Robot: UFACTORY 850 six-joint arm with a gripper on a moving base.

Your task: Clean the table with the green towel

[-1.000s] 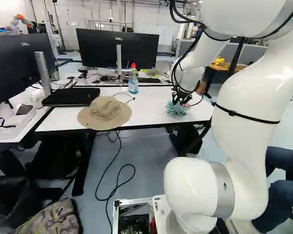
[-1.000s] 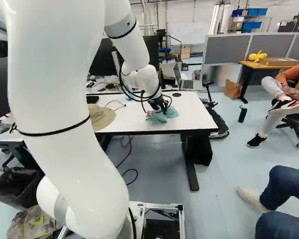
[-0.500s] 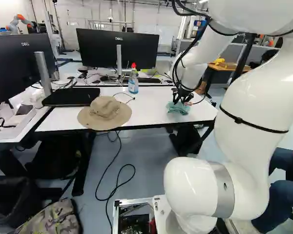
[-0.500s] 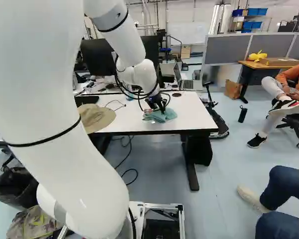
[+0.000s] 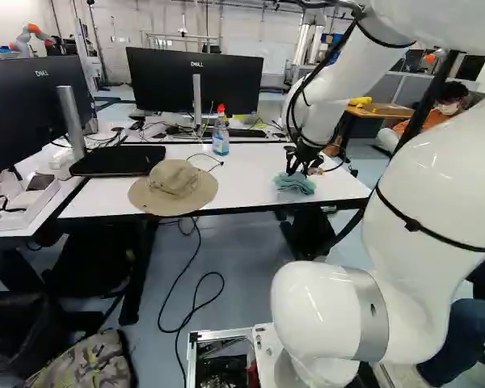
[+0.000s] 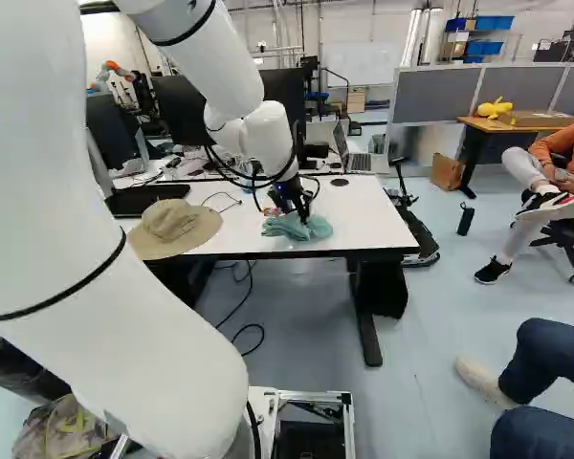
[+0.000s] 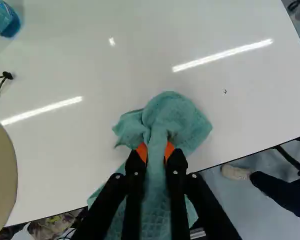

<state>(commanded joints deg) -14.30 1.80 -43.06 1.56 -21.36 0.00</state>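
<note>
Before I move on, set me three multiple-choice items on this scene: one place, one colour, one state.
1. Where is the hat?
A) on the floor
B) on the table
C) on a monitor

2. What colour are the pads of the claw?
A) white
B) purple
C) orange

3. How does the claw stand?
A) shut on the towel
B) open, away from the towel
C) shut on a bottle

1 B: the left base view shows it lying there.
2 C: both show orange in the wrist view.
3 A: cloth is pinched between both pads.
</note>
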